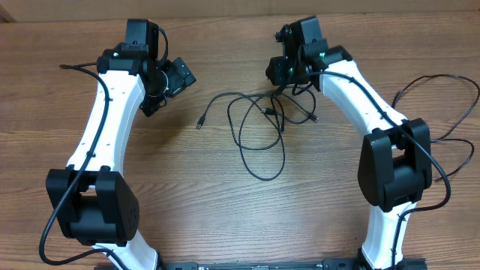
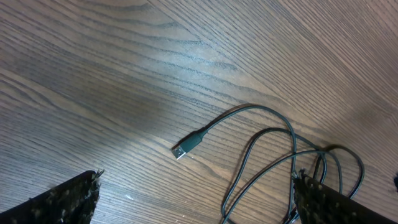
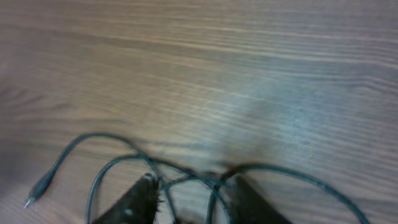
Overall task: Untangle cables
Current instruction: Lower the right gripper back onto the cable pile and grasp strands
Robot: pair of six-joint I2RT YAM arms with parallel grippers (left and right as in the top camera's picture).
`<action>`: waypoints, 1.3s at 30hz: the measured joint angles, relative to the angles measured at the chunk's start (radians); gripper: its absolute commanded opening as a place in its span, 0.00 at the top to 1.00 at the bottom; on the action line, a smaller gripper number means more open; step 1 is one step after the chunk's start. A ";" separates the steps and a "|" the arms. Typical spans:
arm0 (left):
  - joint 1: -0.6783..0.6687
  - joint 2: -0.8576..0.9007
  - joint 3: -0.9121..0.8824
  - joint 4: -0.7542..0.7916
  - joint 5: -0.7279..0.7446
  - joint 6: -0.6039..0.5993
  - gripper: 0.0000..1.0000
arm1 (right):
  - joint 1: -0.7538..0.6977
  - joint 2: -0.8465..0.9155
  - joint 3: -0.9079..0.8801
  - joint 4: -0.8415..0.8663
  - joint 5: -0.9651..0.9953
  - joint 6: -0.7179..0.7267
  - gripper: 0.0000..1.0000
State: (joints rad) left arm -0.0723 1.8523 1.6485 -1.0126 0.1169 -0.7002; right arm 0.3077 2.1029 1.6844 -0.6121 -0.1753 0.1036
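The cables (image 1: 262, 124) are thin black cords lying in a loose tangle of loops on the wooden table between the two arms. One silver-tipped plug (image 1: 200, 123) points left. In the left wrist view that plug (image 2: 181, 151) lies ahead, with cable loops (image 2: 273, 162) running past the right fingertip (image 2: 309, 190). My left gripper (image 2: 196, 179) is wide open with only bare table between its fingers, left of the tangle (image 1: 159, 94). My right gripper (image 1: 279, 86) is at the tangle's back edge. Its jaws (image 3: 194, 190) stand partly apart, straddling crossing strands (image 3: 205, 183). The USB plug (image 3: 32, 199) lies to the left.
Thicker black wires (image 1: 450, 112) loop on the table to the right of the right arm, and another wire (image 1: 75, 67) trails off beside the left arm. Both arm bases (image 1: 97, 210) (image 1: 394, 169) stand near the front edge.
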 measured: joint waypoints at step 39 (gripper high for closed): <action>0.000 0.000 0.000 0.000 0.000 0.000 0.00 | 0.000 0.000 -0.255 0.132 -0.055 -0.108 0.75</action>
State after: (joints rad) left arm -0.0723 1.8523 1.6485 -1.0126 0.1169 -0.6998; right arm 0.3080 2.1029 1.4292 -0.4805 -0.2298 -0.0040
